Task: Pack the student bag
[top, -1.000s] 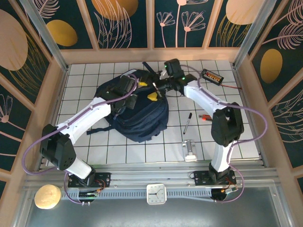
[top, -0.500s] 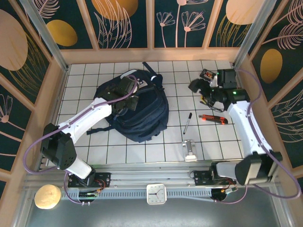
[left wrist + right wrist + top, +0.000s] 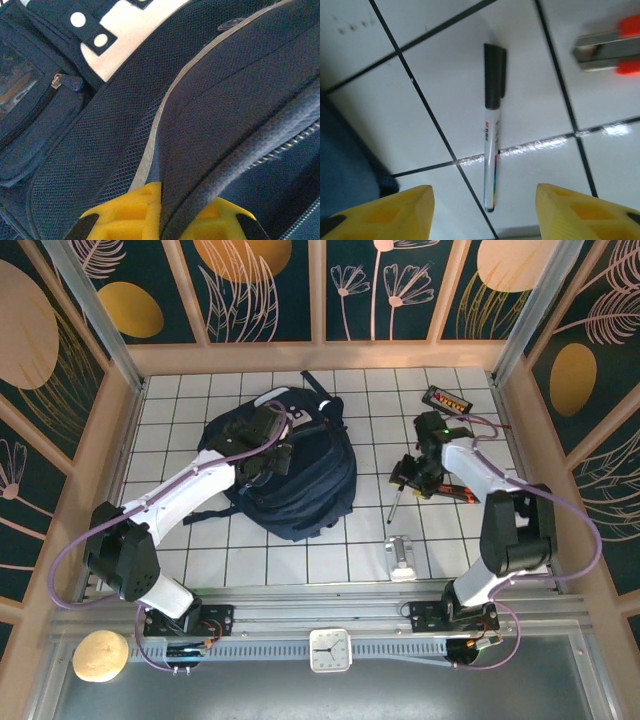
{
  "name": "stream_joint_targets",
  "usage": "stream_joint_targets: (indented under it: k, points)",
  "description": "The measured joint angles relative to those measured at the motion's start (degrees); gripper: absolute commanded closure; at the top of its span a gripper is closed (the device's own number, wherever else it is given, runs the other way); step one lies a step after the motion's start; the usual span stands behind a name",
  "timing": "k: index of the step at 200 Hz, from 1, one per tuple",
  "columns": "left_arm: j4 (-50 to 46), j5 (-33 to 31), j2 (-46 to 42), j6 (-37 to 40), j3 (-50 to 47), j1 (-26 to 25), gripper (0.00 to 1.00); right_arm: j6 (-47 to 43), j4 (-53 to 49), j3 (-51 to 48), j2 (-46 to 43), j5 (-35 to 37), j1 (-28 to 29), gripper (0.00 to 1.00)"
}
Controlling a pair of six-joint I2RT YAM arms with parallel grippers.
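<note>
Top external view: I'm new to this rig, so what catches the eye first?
The navy student bag dominates the white tiled table, the left gripper pinching a fold of its fabric. Right of it, the right gripper hovers open over a black-capped pen.

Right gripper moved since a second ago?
Yes. The right gripper left the student bag and swung right; it's now over the pen.

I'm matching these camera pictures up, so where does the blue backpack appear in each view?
Top external: backpack left of centre.
Left wrist: backpack fabric across the frame, pinched in the left tool.
Right wrist: backpack corner at the lower left edge.
Shared landmark: the pen, right of the backpack, in top and right wrist views.
</note>
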Motion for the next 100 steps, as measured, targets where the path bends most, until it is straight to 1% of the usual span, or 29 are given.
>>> stream_joint_targets:
  k: [5, 20, 29, 100]
  points:
    - [0.0, 0.02, 0.0, -0.02, 0.22, 0.0, 1.0, 0.11, 0.28, 0.02, 1.07, 0.48, 0.76, 0.5]
    - [-0.09, 0.17, 0.02, -0.42, 0.83, 0.0, 1.0, 0.28, 1.11, 0.04, 3.8, 1.31, 2.49, 0.52]
    - [-0.2, 0.26, 0.09, -0.52, 1.25, 0.0, 1.0, 0.42, 1.57, 0.04, 5.01, 1.88, 3.08, 0.54]
    - [-0.66, 1.99, 0.28, -2.03, 2.51, 0.33, 1.0, 1.64, 5.77, 0.26, 10.95, 4.63, 3.26, 0.68]
